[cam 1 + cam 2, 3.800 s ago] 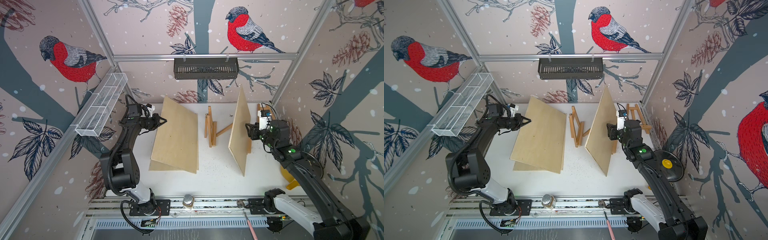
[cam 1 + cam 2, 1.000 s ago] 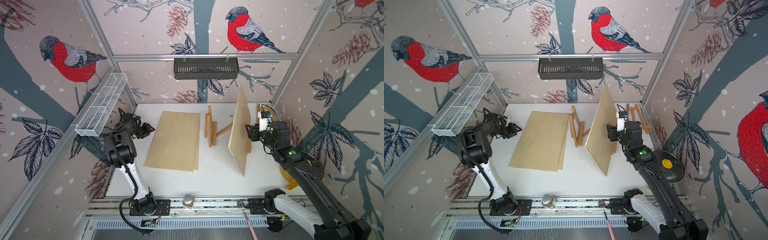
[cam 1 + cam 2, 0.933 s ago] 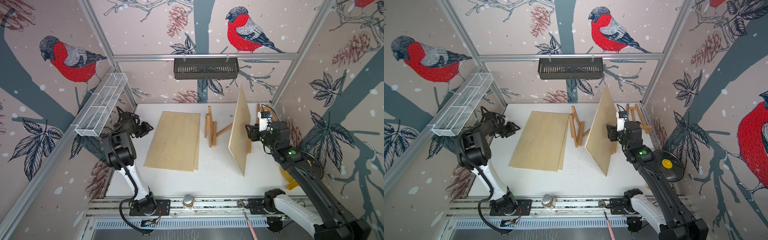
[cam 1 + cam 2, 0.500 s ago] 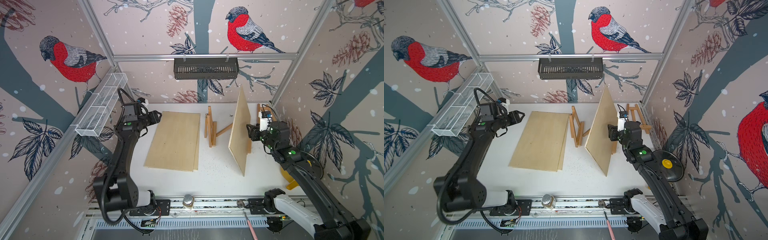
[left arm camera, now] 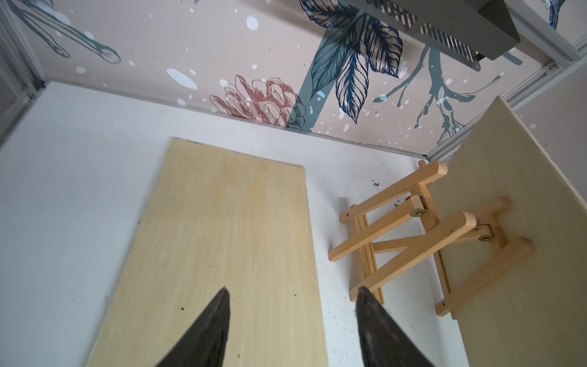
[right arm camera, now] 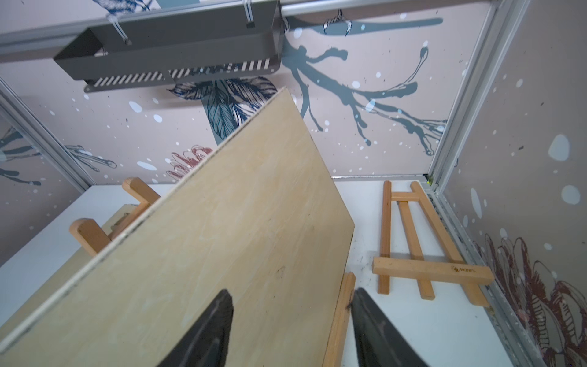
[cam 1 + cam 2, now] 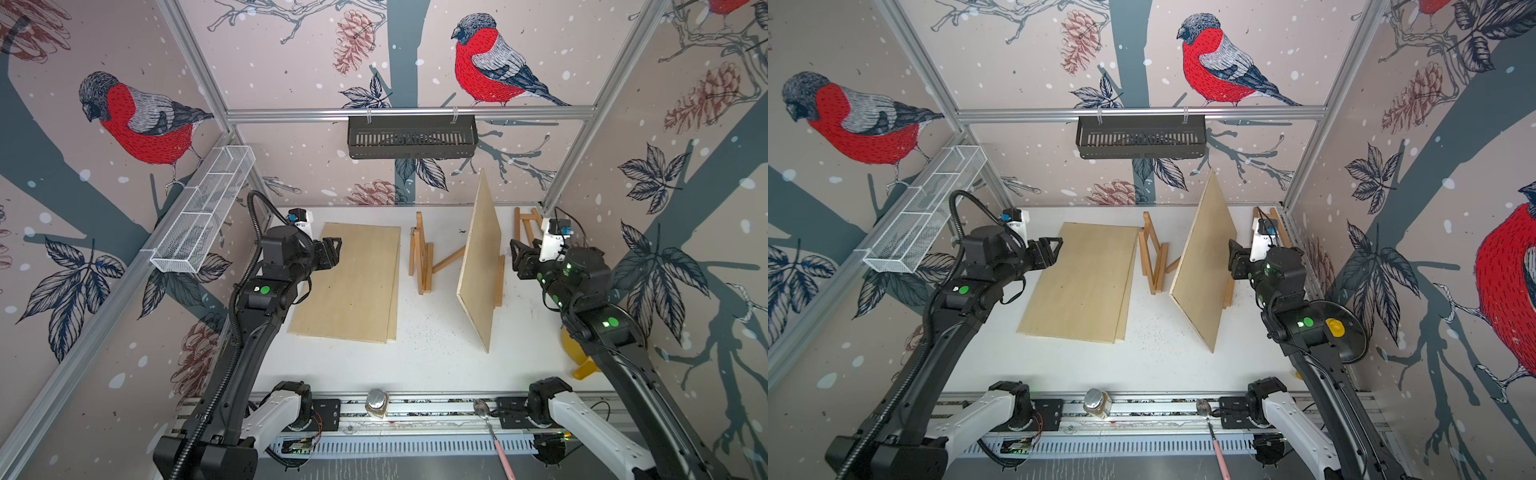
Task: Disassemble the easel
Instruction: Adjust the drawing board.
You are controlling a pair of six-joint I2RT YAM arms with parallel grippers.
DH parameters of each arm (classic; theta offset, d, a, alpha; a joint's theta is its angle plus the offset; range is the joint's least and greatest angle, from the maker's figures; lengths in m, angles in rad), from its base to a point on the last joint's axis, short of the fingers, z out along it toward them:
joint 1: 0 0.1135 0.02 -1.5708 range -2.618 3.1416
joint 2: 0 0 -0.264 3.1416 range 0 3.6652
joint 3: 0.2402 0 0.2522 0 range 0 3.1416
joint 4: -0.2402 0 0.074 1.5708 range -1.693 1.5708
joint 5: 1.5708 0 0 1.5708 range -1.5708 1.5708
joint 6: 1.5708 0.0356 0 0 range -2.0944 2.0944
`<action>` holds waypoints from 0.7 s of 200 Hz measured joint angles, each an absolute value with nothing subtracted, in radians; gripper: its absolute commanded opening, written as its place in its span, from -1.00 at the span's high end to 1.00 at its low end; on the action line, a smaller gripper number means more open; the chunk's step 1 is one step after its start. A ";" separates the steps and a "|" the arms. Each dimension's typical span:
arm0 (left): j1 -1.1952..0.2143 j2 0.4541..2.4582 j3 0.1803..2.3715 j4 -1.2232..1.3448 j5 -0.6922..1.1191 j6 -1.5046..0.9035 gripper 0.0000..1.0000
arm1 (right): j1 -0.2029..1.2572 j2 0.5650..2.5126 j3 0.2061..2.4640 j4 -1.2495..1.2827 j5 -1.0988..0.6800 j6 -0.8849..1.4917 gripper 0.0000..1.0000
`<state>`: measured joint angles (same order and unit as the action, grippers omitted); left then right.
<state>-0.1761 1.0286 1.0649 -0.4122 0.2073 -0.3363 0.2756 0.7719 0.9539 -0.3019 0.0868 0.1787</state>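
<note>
Two plywood boards (image 7: pixel 349 282) (image 7: pixel 1084 282) lie flat, stacked, on the left half of the white table. My left gripper (image 7: pixel 334 249) (image 7: pixel 1054 249) hovers open by their back left corner; in the left wrist view it (image 5: pixel 293 289) is empty above the flat boards (image 5: pixel 228 222). A wooden easel (image 7: pixel 422 257) (image 5: pixel 413 228) stands mid-table. A third board (image 7: pixel 480 266) (image 6: pixel 222 238) leans upright on an easel ledge (image 6: pixel 340 317). My right gripper (image 7: pixel 515 257) (image 6: pixel 290 291) is open just right of that board, holding nothing.
Another easel (image 7: pixel 525 224) (image 6: pixel 422 248) lies flat in the back right corner. A black basket (image 7: pixel 411 137) hangs on the back rail and a white wire basket (image 7: pixel 203 216) on the left wall. A jar (image 7: pixel 376 403) and spoon (image 7: pixel 494 432) rest on the front rail.
The left board, held tilted earlier, now lies flat. My left arm has opened its gripper and moved up, staying near the boards' back left corner. The right arm moved up and a little to the right.
</note>
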 measured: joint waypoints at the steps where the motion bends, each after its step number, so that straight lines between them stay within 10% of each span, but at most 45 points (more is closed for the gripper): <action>1: -0.181 1.030 1.064 -0.412 0.205 -0.336 -0.21 | 0.276 0.771 0.955 -0.303 0.087 0.178 -0.20; 71: -0.428 1.174 1.094 -0.373 0.070 -0.377 -0.16 | 0.390 0.789 1.106 -0.354 0.013 0.181 0.20; 140: -0.324 1.185 1.032 -0.395 -0.024 -0.395 -0.06 | 1.068 0.898 1.216 -0.368 0.205 0.144 0.37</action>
<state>-0.3244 1.1854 1.0317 -0.3950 -0.0238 -0.3950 1.0676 0.8982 1.2160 -0.3683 0.2054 0.1444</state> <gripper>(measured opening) 0.524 0.319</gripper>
